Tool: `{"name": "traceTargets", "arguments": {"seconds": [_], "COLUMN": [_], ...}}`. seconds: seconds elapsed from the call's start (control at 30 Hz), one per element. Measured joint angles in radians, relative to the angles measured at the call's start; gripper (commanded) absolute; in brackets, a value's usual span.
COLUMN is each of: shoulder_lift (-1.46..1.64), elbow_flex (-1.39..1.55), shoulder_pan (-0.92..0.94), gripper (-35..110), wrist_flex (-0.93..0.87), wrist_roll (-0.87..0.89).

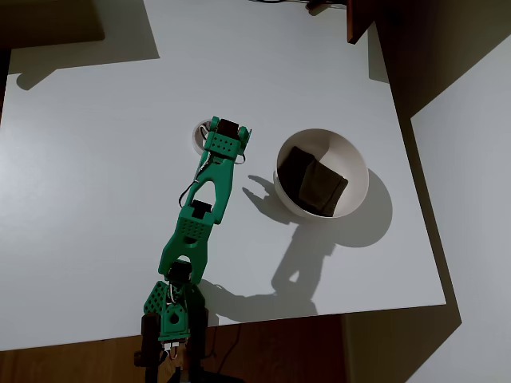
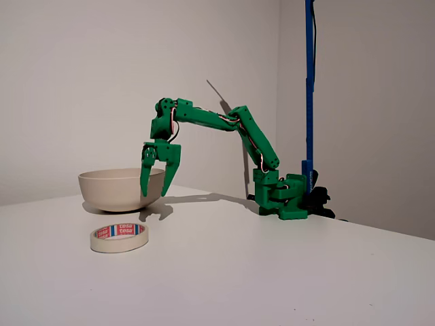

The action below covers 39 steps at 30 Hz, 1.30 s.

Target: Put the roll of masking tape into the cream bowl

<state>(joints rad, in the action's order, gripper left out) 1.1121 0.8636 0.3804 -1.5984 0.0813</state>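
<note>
The roll of masking tape lies flat on the white counter, hole up and reddish print showing on its inner core, so its rim is there to be gripped from straight above; in the overhead view only an arc of it shows past the arm's head. The green pincer hangs over it with its fingers pointing down and spread fairly wide, holding nothing, clearly above the counter and apart from the ring; that spread reads as made ready to straddle one wall of the ring, one finger through the hole and one outside, though this is a judgement. From above the head sits over only the right part of the tape, which fits a vertical descent. The cream bowl stands upright near the tape, to its right in the overhead view, not touching it, and already holds a dark folded cloth, so the carry should be short, and the grasp itself is not yet made
</note>
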Motion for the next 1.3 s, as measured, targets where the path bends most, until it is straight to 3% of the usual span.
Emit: {"name": "traceTargets", "arguments": {"seconds": [0.3, 0.83, 1.3], "shoulder_lift": [-0.155, -0.216, -0.249], "elbow_flex": [-0.121, -0.196, -0.196], "shoulder_pan": [-0.003, -0.167, -0.098], "gripper": [17, 16, 21], "wrist_flex": [0.011, -0.055, -0.029], "wrist_roll": [0.002, 0.017, -0.002]}}
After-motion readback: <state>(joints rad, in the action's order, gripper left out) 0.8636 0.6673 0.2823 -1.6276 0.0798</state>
